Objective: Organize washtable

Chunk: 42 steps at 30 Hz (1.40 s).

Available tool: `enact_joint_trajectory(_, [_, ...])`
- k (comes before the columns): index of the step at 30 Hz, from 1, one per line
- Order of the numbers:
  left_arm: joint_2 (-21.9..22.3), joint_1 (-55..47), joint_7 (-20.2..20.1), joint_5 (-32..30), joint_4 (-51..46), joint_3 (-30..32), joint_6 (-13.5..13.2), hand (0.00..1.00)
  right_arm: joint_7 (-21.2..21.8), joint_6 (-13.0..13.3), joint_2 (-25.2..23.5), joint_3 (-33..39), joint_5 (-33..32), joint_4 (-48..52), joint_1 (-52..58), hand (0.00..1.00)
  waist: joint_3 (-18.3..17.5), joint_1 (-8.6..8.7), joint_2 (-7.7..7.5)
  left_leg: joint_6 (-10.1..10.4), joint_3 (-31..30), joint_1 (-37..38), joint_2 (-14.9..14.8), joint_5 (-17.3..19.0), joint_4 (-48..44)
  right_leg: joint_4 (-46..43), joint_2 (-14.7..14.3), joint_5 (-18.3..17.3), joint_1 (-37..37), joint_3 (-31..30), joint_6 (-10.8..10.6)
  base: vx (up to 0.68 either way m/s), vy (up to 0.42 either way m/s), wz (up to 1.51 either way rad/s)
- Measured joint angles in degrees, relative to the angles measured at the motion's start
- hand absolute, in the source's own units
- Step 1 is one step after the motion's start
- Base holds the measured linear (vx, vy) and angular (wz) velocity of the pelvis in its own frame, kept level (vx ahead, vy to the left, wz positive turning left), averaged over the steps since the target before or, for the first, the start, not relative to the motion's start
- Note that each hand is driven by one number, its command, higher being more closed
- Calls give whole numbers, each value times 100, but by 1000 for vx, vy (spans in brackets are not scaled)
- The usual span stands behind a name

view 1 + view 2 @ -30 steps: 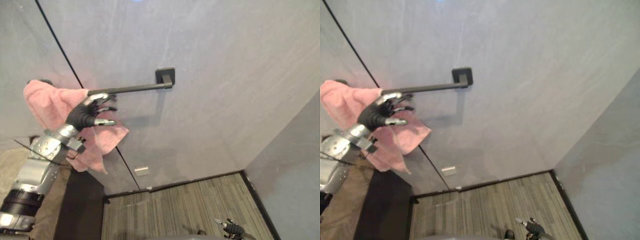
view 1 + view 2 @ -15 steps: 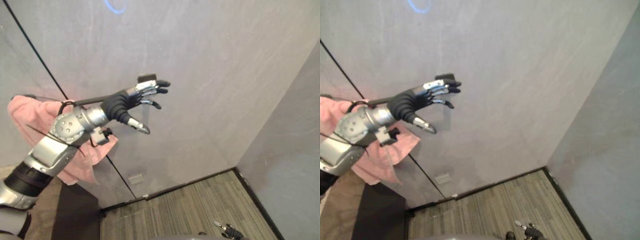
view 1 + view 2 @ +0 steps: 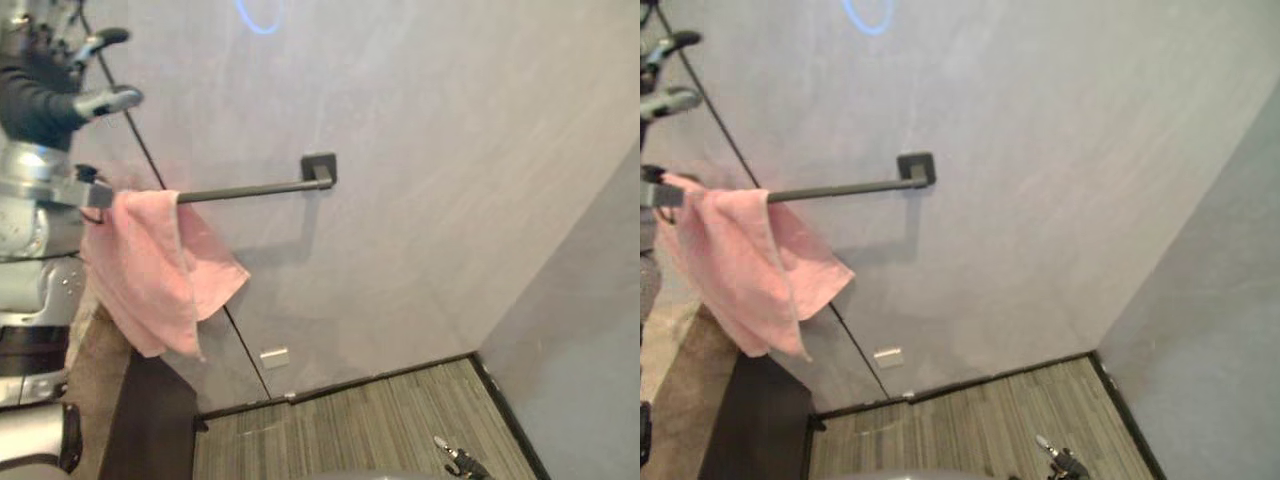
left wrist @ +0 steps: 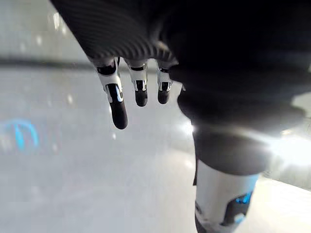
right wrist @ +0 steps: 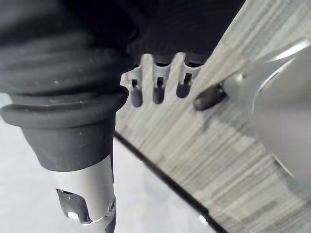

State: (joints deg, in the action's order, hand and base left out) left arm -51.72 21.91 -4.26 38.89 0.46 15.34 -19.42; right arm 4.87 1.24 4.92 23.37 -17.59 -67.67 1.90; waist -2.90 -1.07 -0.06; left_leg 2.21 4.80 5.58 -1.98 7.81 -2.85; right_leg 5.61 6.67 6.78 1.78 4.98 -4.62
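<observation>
Below the left hand [image 3: 45, 95]: a pink towel [image 3: 150, 265] hangs folded over a dark towel bar [image 3: 250, 188], at the bar's end nearest that hand; hand and towel are apart
Left hand: raised above the towel's end of the bar, close to the grey wall [image 3: 430, 150]; its fingers [image 4: 118, 104] are loosely extended, the thumb stands out to one side, and it grasps nothing
Towel bar: runs along the wall away from the left hand to a square dark bracket [image 3: 320, 168] fixed to the wall
Towel drape: two layers hang down from the bar, the outer one narrow and long, the inner one spreading to a corner on the bracket side; both lie against the wall
Right hand [image 3: 458, 462]: hangs low, well apart from towel and bar, over the striped grey floor [image 3: 360, 420]; in its wrist view the fingers [image 5: 155, 92] look relaxed and hold nothing, though they are seen end-on, so how far they bend is hard to judge
Wall seam [image 3: 245, 345]: a thin dark line slants down the wall from beside the left hand, passes behind the towel and reaches the floor edge
Pale wall plate [image 3: 273, 355]: small and rectangular, below the towel, just beside the seam, well to the left of the right hand
Blue ring of light [image 3: 258, 15]: on the wall, above the bar, on the bracket side of the left hand
Dark panel [image 3: 150, 420]: under the towel, beside the floor
</observation>
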Motion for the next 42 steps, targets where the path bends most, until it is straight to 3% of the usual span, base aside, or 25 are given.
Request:
enact_joint_trajectory(8, [-35,-1087,728,-925,21,1948,-138,0,-100,215,95,-433,258,559,167,0,-118,-399,-193,0,-184,-211,21,-4,32,1,40,-33,-126,141,-12,1,-16,13])
enact_joint_trajectory(15, [-19,-1628,939,-1062,243,2403,-163,0,-98,237,124,-652,471,618,71,0,-102,-544,-155,5,-356,-302,30,-9,-22,0,34,-90,-120,267,-3,19,-10,13])
enact_joint_trajectory(18, [197,-1720,929,-1028,277,2571,-168,0,-95,234,197,-871,483,616,75,0,-101,-598,-153,5,-413,-331,32,-8,-23,0,35,-114,-120,316,-12,-7,-20,9])
enact_joint_trajectory(24, [270,-1847,392,-679,1082,2428,16,0,-83,230,411,-1064,493,627,59,0,-95,-598,-166,-3,-535,-364,49,-14,-19,0,48,-132,-102,456,16,-18,-15,10])
enact_joint_trajectory(28, [271,-1851,84,-666,1233,1845,166,0,-82,227,468,-1101,494,800,55,0,25,-588,-176,-7,-575,-399,57,-22,-17,1,56,-134,-124,517,17,-37,-19,5])
enact_joint_trajectory(35, [467,-1852,-149,-579,1381,1295,356,0,-80,226,553,-1265,492,841,7,0,206,-563,-170,-2,-518,-502,52,-34,0,1,47,-131,-314,458,14,4,-9,-4])
enact_joint_trajectory(40, [500,-1825,-320,-570,1533,767,471,0,-77,226,561,-1303,478,913,-115,0,370,-388,-185,-3,-423,-607,66,-33,28,2,60,-118,-479,413,3,-2,-5,-8])
enact_joint_trajectory(42, [651,-1802,-286,-458,1595,783,444,0,-83,226,575,-1303,476,944,-80,0,379,-407,-178,-4,-398,-679,67,-32,26,2,63,-110,-550,401,-1,-2,-5,-4])
